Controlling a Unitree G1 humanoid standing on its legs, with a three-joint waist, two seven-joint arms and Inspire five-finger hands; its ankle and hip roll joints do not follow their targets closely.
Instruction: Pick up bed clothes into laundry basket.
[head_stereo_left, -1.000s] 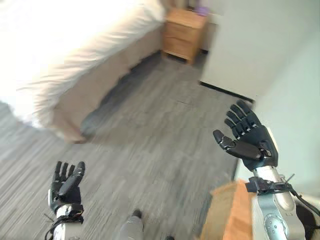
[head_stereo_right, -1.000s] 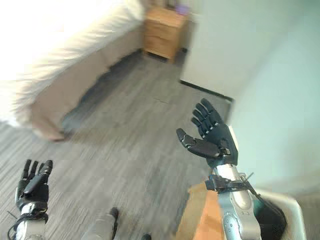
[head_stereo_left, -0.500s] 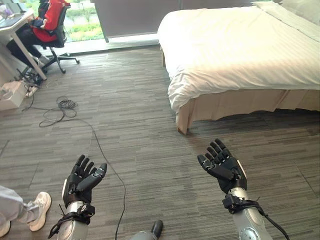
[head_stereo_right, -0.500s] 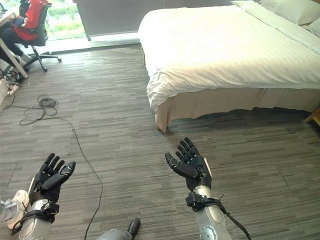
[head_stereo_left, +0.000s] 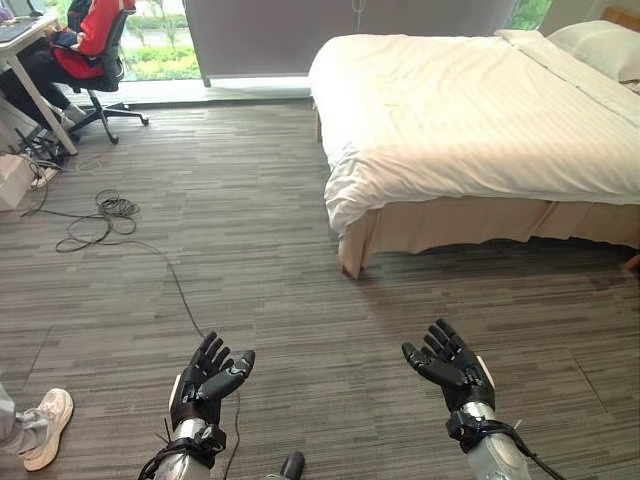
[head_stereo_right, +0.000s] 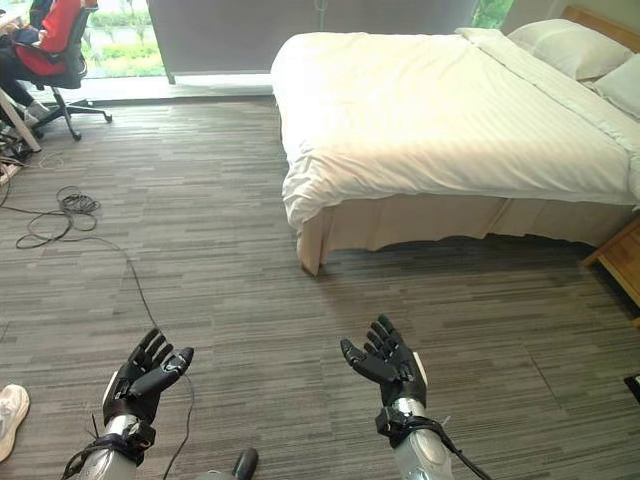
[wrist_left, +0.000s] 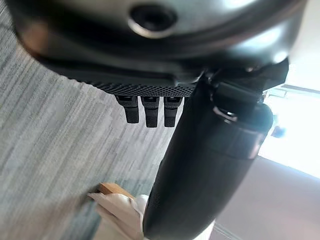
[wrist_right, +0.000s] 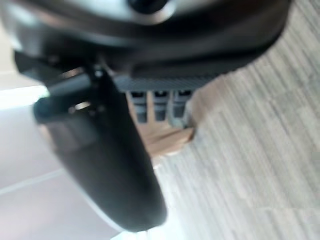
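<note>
White bed clothes (head_stereo_left: 480, 110) lie spread on the bed (head_stereo_right: 420, 215) at far right, well apart from both hands. Left hand (head_stereo_left: 208, 377) and right hand (head_stereo_left: 452, 365) hover near, palms facing each other, fingers spread and empty, over grey carpet (head_stereo_left: 300, 290).

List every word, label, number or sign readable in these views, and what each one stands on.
None can be read. The bed with its white cover and pillows, the grey carpet floor, the desk by the window and the seated person in a red top carry no legible print. Both the left hand and the right hand are plain dark, open and empty.
</note>
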